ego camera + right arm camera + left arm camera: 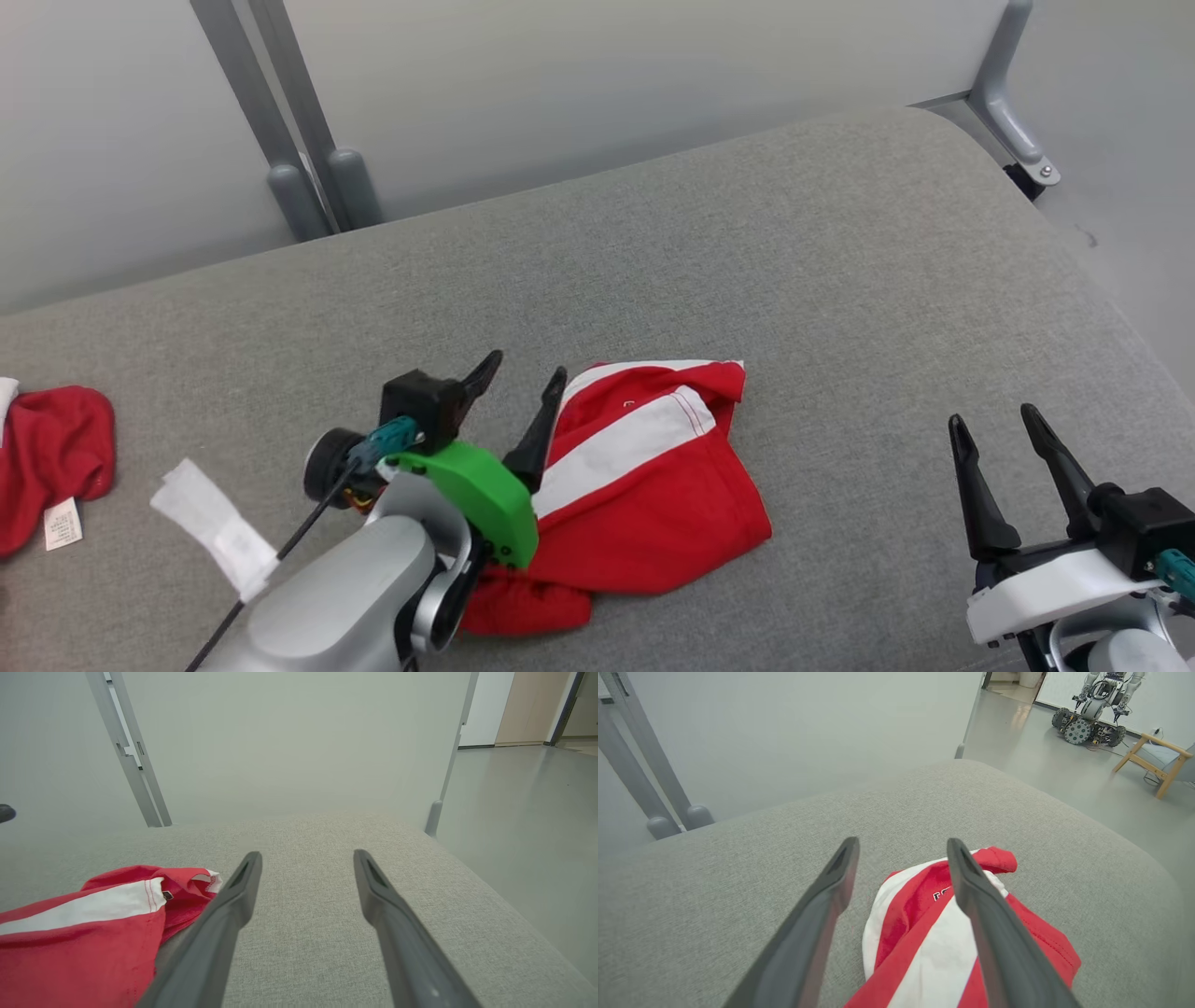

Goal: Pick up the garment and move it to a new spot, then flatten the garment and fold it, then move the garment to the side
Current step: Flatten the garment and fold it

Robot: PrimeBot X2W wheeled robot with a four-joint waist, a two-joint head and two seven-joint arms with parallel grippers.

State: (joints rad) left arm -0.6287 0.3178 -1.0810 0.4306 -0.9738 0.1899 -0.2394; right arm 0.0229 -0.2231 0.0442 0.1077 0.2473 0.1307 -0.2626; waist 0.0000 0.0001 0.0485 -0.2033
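Note:
The garment is a red piece with a broad white stripe, lying crumpled on the grey cushion. My left gripper hangs open just over the garment's left edge, with no cloth between its fingers. From the left wrist, the garment lies below and between the two dark fingers. My right gripper stands open at the lower right, apart from the cloth. The right wrist view has the garment at its lower left, left of the fingers.
A second red cloth with a white label lies at the cushion's left edge, and a white paper tag sits beside my left arm. Grey metal posts rise behind the cushion. Another wheeled robot and a wooden chair stand across the floor.

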